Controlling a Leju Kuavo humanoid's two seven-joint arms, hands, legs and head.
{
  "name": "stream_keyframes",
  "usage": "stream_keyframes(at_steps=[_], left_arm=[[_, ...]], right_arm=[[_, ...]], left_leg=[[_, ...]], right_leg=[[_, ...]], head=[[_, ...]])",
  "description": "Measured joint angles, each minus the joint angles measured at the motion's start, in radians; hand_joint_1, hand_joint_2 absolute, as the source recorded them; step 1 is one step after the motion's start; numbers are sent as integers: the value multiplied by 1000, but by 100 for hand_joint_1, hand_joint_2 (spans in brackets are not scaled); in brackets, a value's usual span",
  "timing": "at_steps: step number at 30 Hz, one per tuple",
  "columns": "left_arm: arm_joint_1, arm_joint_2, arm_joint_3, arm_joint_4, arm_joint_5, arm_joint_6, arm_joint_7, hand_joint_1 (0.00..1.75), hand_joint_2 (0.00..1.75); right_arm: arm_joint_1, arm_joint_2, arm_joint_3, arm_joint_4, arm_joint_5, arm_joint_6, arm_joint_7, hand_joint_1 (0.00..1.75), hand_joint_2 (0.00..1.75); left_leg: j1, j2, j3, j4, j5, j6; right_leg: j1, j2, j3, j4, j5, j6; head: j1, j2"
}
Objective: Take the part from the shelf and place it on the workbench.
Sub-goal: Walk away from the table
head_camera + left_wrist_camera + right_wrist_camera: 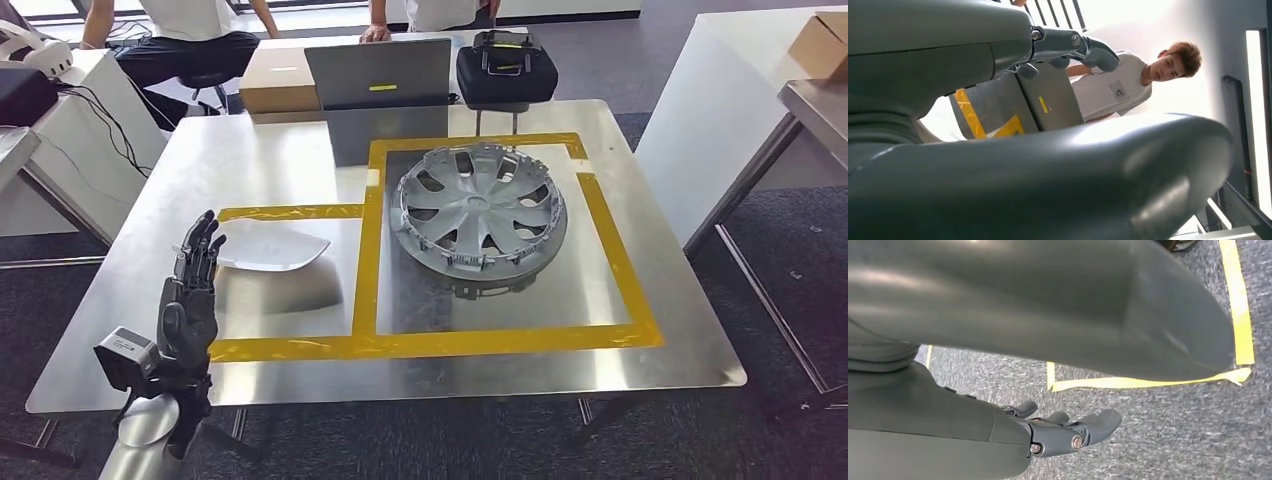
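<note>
Currently raised over desk's (pixel 250 160) near-left corner: left hand (pixel 190 300), fingers spread, nothing held, close to white curved part (pixel 268 246) lying inside smaller yellow-taped zone. Silver hubcap (pixel 480 212) resting flat within larger taped square (pixel 600 240). Right hand (pixel 1063 432) hanging above grey carpet (pixel 1158 430), fingers loosely curled, nothing held.
</note>
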Motion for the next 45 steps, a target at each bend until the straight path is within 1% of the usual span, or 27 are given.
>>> stream_keyframes(at_steps=[2,4,6,8,9,10,13,15,17,18,19,20,22,24,25,28,30,32,33,34,36,38,40,41,43,44,45], left_arm=[[2,3,0,0,2,0,0,0,0],[6,9,0,1,5,0,0,0,0],[7,18,-1,2,8,3,0,0,0],[0,28,-3,3,10,10,0,0,0],[-4,32,-4,4,10,14,0,0,0],[-9,36,-4,5,10,19,0,0,0],[-13,41,-9,13,8,39,0,0,0],[-12,41,-16,18,3,56,0,0,0],[-10,40,-22,24,1,65,0,0,0],[-9,40,-23,27,1,67,0,0,0],[-8,40,-24,30,1,68,0,0,0],[-7,40,-25,33,1,69,0,0,0],[-6,40,-26,36,1,70,0,0,0],[-6,40,-26,37,1,71,0,0,0],[-6,40,-26,38,1,71,0,0,0],[-6,42,-27,39,1,71,0,0,0],[-6,44,-28,41,1,72,0,0,0],[-5,45,-29,43,3,75,0,0,0],[-4,46,-30,45,3,77,0,0,0],[-2,46,-31,47,3,81,0,0,0],[3,46,-32,50,-7,95,0,0,0],[4,46,-33,51,-22,118,0,0,0],[4,46,-34,51,-30,136,0,0,0],[5,46,-35,51,-31,142,0,0,0],[14,47,-35,51,-36,154,0,0,0],[23,47,-35,51,-42,161,0,0,0],[34,49,-35,51,-48,168,0,0,0]], right_arm=[[0,0,0,0,0,0,0,0,0],[1,2,0,0,0,0,0,0,0],[2,5,0,0,0,0,0,0,0],[1,9,0,0,0,0,0,0,0],[1,11,0,0,-1,0,0,0,0],[1,13,0,0,-1,-1,0,0,0],[2,14,0,0,-2,-1,0,0,0],[4,14,0,0,-3,0,0,0,0],[4,14,0,0,-3,-1,0,0,0],[4,14,0,0,-3,-1,0,0,0],[4,14,0,0,-3,-1,0,0,0],[4,14,0,0,-3,-1,0,0,0],[3,14,0,0,-3,-1,0,0,0],[0,13,0,0,-3,-1,-1,0,0],[-1,13,0,0,-3,-2,0,0,0],[-1,13,0,0,-3,-2,0,0,0],[-2,13,0,0,-3,-2,0,0,0],[-3,13,0,0,-3,-2,0,0,0],[-2,13,0,0,-3,-2,0,0,0],[-2,13,0,0,-3,-2,0,0,0],[-2,13,0,1,-3,-2,0,0,0],[-3,13,0,1,-3,-2,0,0,0],[-3,13,0,0,-3,-2,0,0,0],[-3,13,0,0,-3,-2,0,0,0],[-3,13,0,0,-1,-1,0,0,0],[-1,14,0,1,0,1,0,0,0],[0,17,0,1,1,3,0,0,0]], left_leg=[[0,1,-44,126,-85,-4],[-1,1,-56,204,-117,-1],[-4,0,2,143,-78,10],[-13,2,98,0,-43,24],[-18,2,127,-51,-35,29],[-22,3,142,-80,-35,33],[-25,4,129,-93,-13,51],[-21,8,109,-100,13,66],[-21,10,82,-100,35,73],[-21,11,67,-98,46,73],[-22,11,52,-95,56,73],[-22,12,37,-92,66,71],[-22,12,9,-81,82,66],[-24,13,-8,-70,94,57],[-24,13,-12,-68,100,51],[-23,12,-18,-70,114,32],[-21,9,-36,-30,62,19],[-15,7,-65,78,-38,8],[-13,7,-75,139,-73,4],[-11,7,-75,181,-83,1],[-7,7,-31,176,-44,-2],[-5,7,69,50,-12,-2],[-7,3,143,-64,-27,11],[-10,1,155,-90,-36,20],[-13,2,144,-94,-24,41],[-14,5,136,-94,-14,52],[-13,7,125,-95,-3,61]], right_leg=[[4,-2,-20,0,15,-7],[10,-3,-43,1,32,-9],[15,-3,-62,1,48,-8],[18,-3,-75,1,65,-3],[18,-3,-78,0,73,1],[17,-4,-78,-2,80,8],[13,-4,-81,-7,91,28],[12,-4,-101,39,31,37],[11,-4,-133,153,-69,42],[11,-4,-143,211,-98,45],[11,-4,-142,249,-103,47],[11,-4,-125,254,-89,48],[11,-5,-38,161,-45,44],[17,-5,51,32,-42,33],[19,-4,73,-4,-50,26],[20,-6,65,-21,-36,5],[15,-8,44,-27,-12,-7],[14,-10,16,-27,10,-12],[14,-10,1,-27,22,-12],[14,-10,-15,-26,34,-10],[12,-10,-46,-24,57,-5],[12,-10,-69,-20,77,5],[13,-9,-77,-19,96,18],[13,-8,-78,-21,106,26],[9,-6,-78,-25,119,39],[7,-6,-83,-15,104,44],[5,-6,-94,12,69,48]], head=[[-7,0],[-10,0],[-11,0],[-12,0],[-11,0],[-11,0],[-12,0],[-7,0],[-1,0],[1,0],[2,0],[3,0],[4,0],[4,0],[4,0],[3,0],[-1,0],[-6,0],[-9,0],[-10,0],[-12,0],[-14,0],[-14,0],[-14,0],[-12,0],[-11,0],[-9,0]])
